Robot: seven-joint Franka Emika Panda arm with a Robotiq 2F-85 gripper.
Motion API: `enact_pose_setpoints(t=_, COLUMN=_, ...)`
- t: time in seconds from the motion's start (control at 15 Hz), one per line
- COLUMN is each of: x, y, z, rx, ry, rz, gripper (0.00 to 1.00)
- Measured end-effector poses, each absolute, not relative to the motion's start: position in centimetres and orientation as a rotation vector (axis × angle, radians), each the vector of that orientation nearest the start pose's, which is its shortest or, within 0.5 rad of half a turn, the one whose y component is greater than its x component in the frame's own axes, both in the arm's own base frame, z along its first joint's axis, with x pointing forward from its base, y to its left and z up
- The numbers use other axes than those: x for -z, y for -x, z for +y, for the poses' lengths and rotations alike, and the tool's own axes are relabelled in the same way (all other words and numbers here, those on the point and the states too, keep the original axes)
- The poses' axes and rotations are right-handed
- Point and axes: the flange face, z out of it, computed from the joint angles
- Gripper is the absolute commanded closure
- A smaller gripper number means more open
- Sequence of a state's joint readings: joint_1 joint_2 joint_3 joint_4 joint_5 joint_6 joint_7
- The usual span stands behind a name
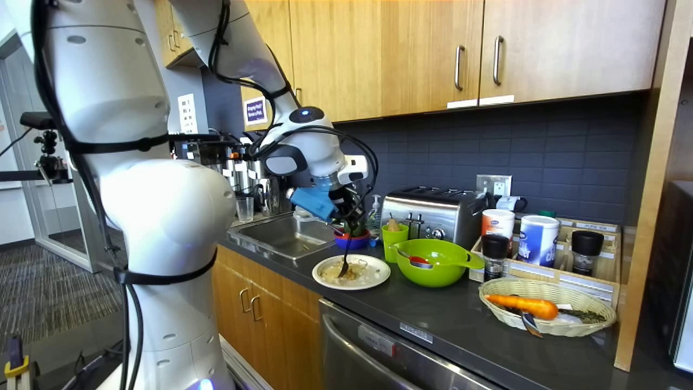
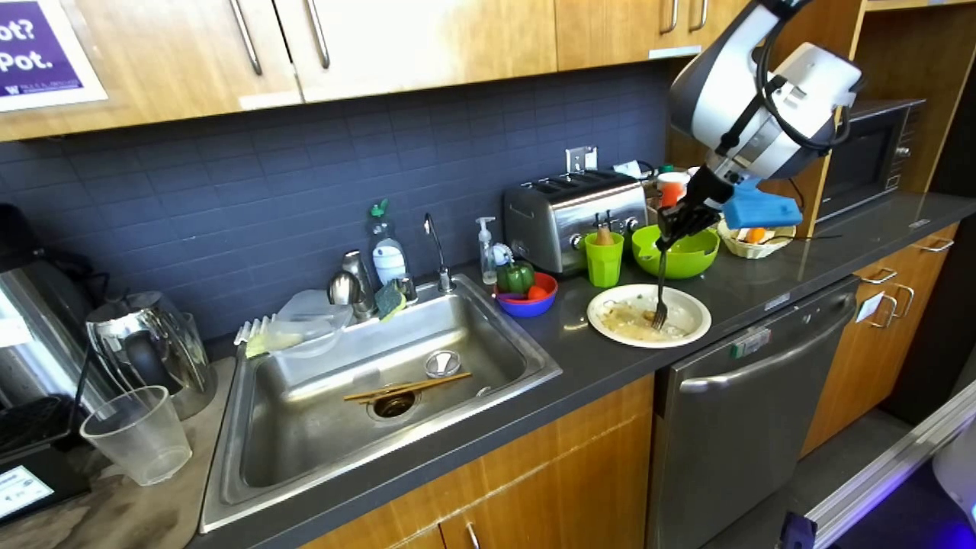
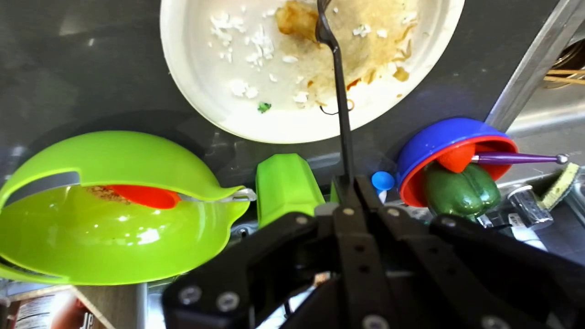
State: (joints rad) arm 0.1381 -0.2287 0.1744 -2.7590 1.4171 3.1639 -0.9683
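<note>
Glossy white arm [image 1: 165, 208] with thick, rounded segments [image 1: 108, 81] dotted with small grey oval caps [image 1: 76, 39]. Black cables [image 1: 41, 65] run along it, bound by black straps [image 1: 165, 279]. A blue light [image 1: 305, 112] glows on a dark oval panel [image 1: 318, 115]; a bright blue block [image 1: 313, 202] adjoins the black gripper [image 3: 349, 182], which has silver screws [image 3: 227, 301].

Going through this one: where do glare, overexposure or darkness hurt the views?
Wrist view: bright glare spots inside the green bowl, the plate's lower rim bleached near white, the gripper very dark; in an exterior view, the arm's white shell loses detail to brightness; in an exterior view, a cabinet door is washed pale.
</note>
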Motion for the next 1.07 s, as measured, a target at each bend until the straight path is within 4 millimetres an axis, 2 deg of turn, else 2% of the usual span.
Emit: enact_pose_setpoints(t=1.07, x=-34.0, y=-39.0, z=0.1, rx=0.961, ry=2.823, rz=0.254, gripper=0.99)
